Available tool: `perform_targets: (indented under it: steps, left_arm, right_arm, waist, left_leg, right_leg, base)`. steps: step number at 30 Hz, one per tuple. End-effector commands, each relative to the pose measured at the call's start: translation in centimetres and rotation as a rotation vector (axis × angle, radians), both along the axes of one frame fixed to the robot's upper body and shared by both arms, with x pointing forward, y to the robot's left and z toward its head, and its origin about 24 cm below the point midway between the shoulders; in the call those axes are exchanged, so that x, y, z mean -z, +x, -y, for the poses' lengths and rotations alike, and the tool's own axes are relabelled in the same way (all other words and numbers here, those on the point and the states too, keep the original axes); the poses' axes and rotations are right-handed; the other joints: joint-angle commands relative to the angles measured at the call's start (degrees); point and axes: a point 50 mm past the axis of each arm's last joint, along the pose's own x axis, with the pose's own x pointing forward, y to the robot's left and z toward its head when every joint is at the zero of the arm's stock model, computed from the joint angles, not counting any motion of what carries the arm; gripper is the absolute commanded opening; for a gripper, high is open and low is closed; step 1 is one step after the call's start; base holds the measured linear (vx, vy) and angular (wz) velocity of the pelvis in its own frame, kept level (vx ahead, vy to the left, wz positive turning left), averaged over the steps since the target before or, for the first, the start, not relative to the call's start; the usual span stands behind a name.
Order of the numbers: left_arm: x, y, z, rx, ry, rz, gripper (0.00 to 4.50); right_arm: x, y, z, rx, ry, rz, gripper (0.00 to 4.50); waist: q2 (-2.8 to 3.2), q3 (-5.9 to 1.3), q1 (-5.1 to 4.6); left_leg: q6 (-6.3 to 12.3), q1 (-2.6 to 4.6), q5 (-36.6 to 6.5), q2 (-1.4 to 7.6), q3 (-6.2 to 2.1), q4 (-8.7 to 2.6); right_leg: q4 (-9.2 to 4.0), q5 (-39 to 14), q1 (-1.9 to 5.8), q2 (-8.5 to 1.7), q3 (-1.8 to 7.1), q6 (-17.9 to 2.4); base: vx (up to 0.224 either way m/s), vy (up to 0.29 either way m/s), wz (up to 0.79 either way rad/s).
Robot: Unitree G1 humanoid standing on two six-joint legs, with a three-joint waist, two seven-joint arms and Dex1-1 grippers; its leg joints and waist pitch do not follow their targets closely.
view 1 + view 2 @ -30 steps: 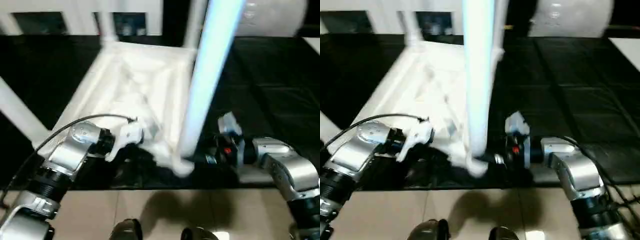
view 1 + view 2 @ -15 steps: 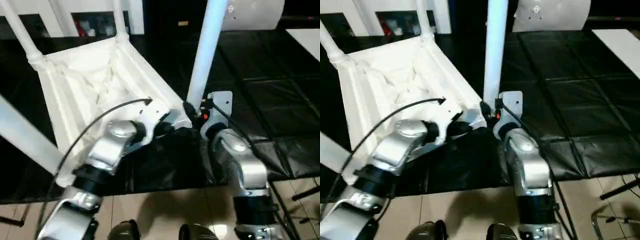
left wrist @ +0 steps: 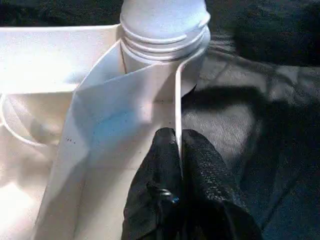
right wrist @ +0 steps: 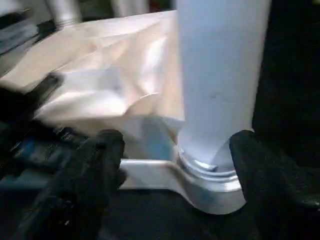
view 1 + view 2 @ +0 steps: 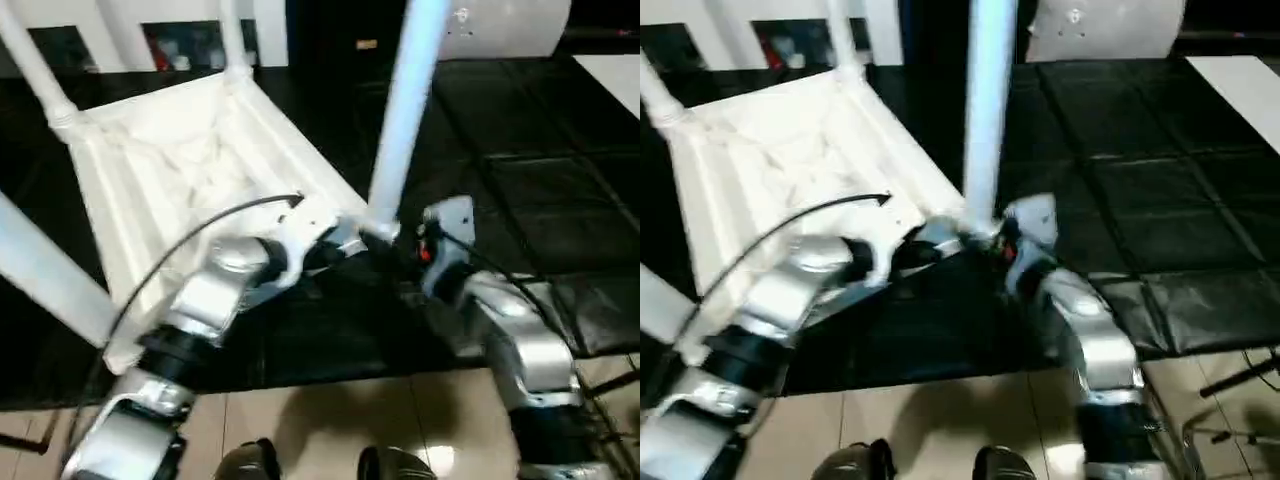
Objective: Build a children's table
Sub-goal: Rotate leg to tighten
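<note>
The children's table [image 5: 190, 160] lies upside down on the black-covered work table, ribbed underside up. Its white tube legs stand in the corner sockets. The leg between my grippers rises from the socket [image 3: 165, 35] at the near right corner. My left gripper [image 3: 179, 145] is shut on the thin rim of the table top just beside that socket. My right gripper [image 4: 177, 145] is open at the foot of that leg, one black finger [image 4: 100, 155] on each side of it and a gap to the tube.
A flat white rounded panel [image 5: 505, 25] stands at the back right. A white sheet [image 5: 610, 75] lies at the far right edge. The black cover [image 5: 520, 150] ends at the near edge, with tiled floor [image 5: 330, 420] and my feet below. Other legs [image 5: 45, 275] stick out left.
My right forearm has swung outward to the right while its gripper stays at the leg's foot. The left gripper keeps its hold on the rim.
</note>
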Motion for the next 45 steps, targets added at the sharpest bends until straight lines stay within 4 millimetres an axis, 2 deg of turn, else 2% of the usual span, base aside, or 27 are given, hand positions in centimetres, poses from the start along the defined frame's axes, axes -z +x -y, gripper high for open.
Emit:
perform_targets:
  steps: [1, 3, 6, 7, 9, 12, 15, 16, 18, 21, 22, 24, 27, 28, 30, 32, 42, 45]
  left_arm:
    - [-0.8, -1.2, -0.4, 0.185, -0.015, 0.044, 0.00]
    - [-0.4, -1.7, -1.2, 0.250, 0.034, 0.041, 0.00]
    - [0.1, -2.1, -1.9, 0.317, 0.091, 0.041, 0.00]
    - [0.3, -2.4, -2.2, 0.357, 0.098, 0.028, 0.00]
    - [0.5, -3.1, -2.8, 0.434, 0.109, 0.000, 0.00]
    - [0.9, -4.0, -3.4, 0.536, 0.134, -0.035, 0.00]
    - [1.0, -4.4, -3.7, 0.594, 0.153, -0.053, 0.00]
    - [1.0, -4.5, -3.8, 0.627, 0.167, -0.056, 0.00]
    - [1.1, -4.6, -4.1, 0.680, 0.199, -0.058, 0.00]
    - [1.0, -4.4, -4.0, 0.697, 0.208, -0.053, 0.00]
    - [1.0, -4.4, -4.0, 0.708, 0.210, -0.050, 0.00]
    - [0.8, -4.3, -3.8, 0.729, 0.211, -0.048, 0.00]
    - [0.7, -4.3, -3.6, 0.753, 0.212, -0.044, 0.00]
    - [0.7, -4.3, -3.6, 0.771, 0.219, -0.042, 0.00]
    - [0.7, -4.3, -3.5, 0.786, 0.224, -0.041, 0.00]
    - [0.7, -4.3, -3.4, 0.791, 0.224, -0.042, 0.00]
    - [1.1, -4.4, -3.6, 0.791, 0.223, -0.057, 0.00]
    - [1.0, -4.2, -3.7, 0.725, 0.187, -0.064, 0.00]
  right_arm:
    - [-0.9, -0.6, 0.8, -0.188, -0.027, 0.037, 4.26]
    - [-1.1, -0.8, 1.5, -0.261, -0.069, 0.049, 4.38]
    - [-1.2, -0.9, 2.0, -0.342, -0.117, 0.060, 4.46]
    - [-1.3, -1.0, 2.2, -0.385, -0.129, 0.057, 4.46]
    - [-1.6, -1.1, 2.5, -0.463, -0.137, 0.046, 4.46]
    - [-1.9, -1.5, 2.6, -0.588, -0.167, 0.030, 4.46]
    - [-1.9, -1.9, 2.5, -0.679, -0.179, 0.008, 4.46]
    - [-1.8, -2.1, 2.4, -0.734, -0.187, -0.004, 4.46]
    - [-1.5, -2.5, 2.3, -0.827, -0.207, -0.034, 4.46]
    - [-1.2, -2.5, 2.2, -0.859, -0.208, -0.065, 4.11]
    - [-1.1, -2.4, 2.2, -0.871, -0.208, -0.078, 4.11]
    - [-0.9, -2.3, 2.1, -0.889, -0.210, -0.095, 3.75]
    - [-0.8, -2.1, 2.0, -0.904, -0.212, -0.104, 3.67]
    - [-0.7, -1.9, 1.9, -0.912, -0.209, -0.108, 3.55]
    - [-0.8, -1.6, 1.9, -0.917, -0.204, -0.114, 3.27]
    - [-0.8, -1.6, 1.8, -0.922, -0.198, -0.117, 3.21]
    - [-0.5, -2.3, 1.5, -0.982, -0.138, -0.170, 2.28]
    - [-0.5, -2.9, 1.4, -0.962, -0.080, -0.186, 2.12]
  waist:
    - [-0.67, -4.61, 0.77]
    - [-0.32, -4.48, 0.97]
    - [-0.14, -4.25, 1.75]
    - [-0.12, -4.24, 1.91]
    - [-0.51, -4.28, 2.46]
    - [-0.45, -4.29, 3.14]
    - [-0.42, -4.23, 3.28]
    - [-0.69, -4.22, 3.45]
    - [-0.77, -4.19, 3.47]
    - [-0.70, -4.20, 3.55]
    - [-1.00, -4.18, 3.71]
    - [-0.90, -4.25, 3.85]
    - [-0.88, -4.25, 3.86]
    - [-0.75, -4.15, 3.92]
    - [-0.86, -4.23, 3.96]
    - [-0.84, -4.17, 3.97]
    - [-0.87, -4.05, 4.01]
    - [-0.67, -3.98, 4.03]
  left_leg:
    - [7.45, 1.03, -4.3, 3.65, -2.40, -2.75]
    - [7.76, 1.59, -4.5, 3.96, -2.23, -2.82]
    - [6.94, 2.09, -6.9, 4.25, -2.08, -2.97]
    - [6.56, 2.14, -7.0, 4.30, -2.05, -3.01]
    - [6.12, 1.99, -6.6, 4.34, -2.12, -3.09]
    - [5.91, 2.19, -7.2, 4.40, -2.00, -3.04]
    - [5.77, 2.07, -7.7, 4.44, -2.02, -3.15]
    - [5.68, 2.00, -8.1, 4.38, -2.05, -3.13]
    - [5.86, 1.90, -7.9, 4.34, -2.03, -3.12]
    - [5.90, 1.98, -7.6, 4.34, -1.99, -3.07]
    - [5.94, 1.96, -7.3, 4.35, -1.95, -3.09]
    - [6.07, 1.98, -6.8, 4.30, -1.94, -3.00]
    - [6.04, 1.97, -6.5, 4.35, -1.97, -3.00]
    - [6.19, 1.94, -6.6, 4.33, -1.98, -3.01]
    - [6.22, 1.99, -6.6, 4.34, -1.95, -2.99]
    - [6.16, 1.93, -6.7, 4.40, -1.99, -3.03]
    - [5.87, 1.98, -7.3, 4.46, -2.00, -3.17]
    - [5.40, 2.02, -7.8, 4.53, -2.04, -3.30]
  right_leg:
    - [-3.58, 2.4, 4.12, -6.12, 3.47, -14.0]
    - [-3.68, 1.8, 3.39, -5.72, 3.50, -14.1]
    - [-3.95, -1.9, 2.83, -5.84, 3.59, -14.3]
    - [-3.95, -2.3, 2.79, -5.83, 3.62, -14.4]
    - [-3.79, -2.8, 2.96, -5.89, 3.52, -14.4]
    - [-3.62, -3.4, 2.74, -6.04, 3.56, -14.3]
    - [-3.71, -4.5, 2.66, -6.07, 3.57, -14.1]
    - [-3.81, -5.5, 2.73, -6.26, 3.58, -14.1]
    - [-3.82, -5.8, 2.72, -6.20, 3.59, -13.7]
    - [-3.84, -5.9, 2.61, -6.13, 3.60, -13.9]
    - [-3.81, -5.8, 2.58, -6.10, 3.61, -13.9]
    - [-3.72, -5.6, 2.57, -6.14, 3.59, -14.0]
    - [-3.64, -5.1, 2.56, -6.13, 3.57, -14.3]
    - [-3.68, -4.8, 2.53, -6.14, 3.56, -14.4]
    - [-3.64, -4.9, 2.54, -6.13, 3.55, -14.6]
    - [-3.62, -4.9, 2.58, -6.17, 3.53, -14.6]
    - [-3.77, -5.9, 2.56, -6.19, 3.57, -14.5]
    - [-3.81, -6.2, 2.56, -6.18, 3.59, -14.4]
  base:
    - [0.000, 0.000, 0.00]
    - [0.000, 0.000, 0.00]
    - [0.000, 0.000, 0.00]
    - [0.000, 0.000, 0.00]
    - [0.000, 0.000, 0.00]
    - [0.000, 0.000, 0.00]
    - [0.000, 0.000, 0.00]
    - [0.000, 0.000, 0.00]
    - [0.000, 0.000, 0.00]
    - [0.000, 0.000, 0.00]
    - [0.000, 0.000, 0.00]
    - [0.000, 0.000, 0.00]
    - [0.000, 0.000, 0.00]
    - [0.000, 0.000, 0.00]
    - [0.000, 0.000, 0.00]
    - [0.000, 0.000, 0.00]
    - [0.000, 0.000, 0.00]
    - [0.000, 0.000, 0.00]
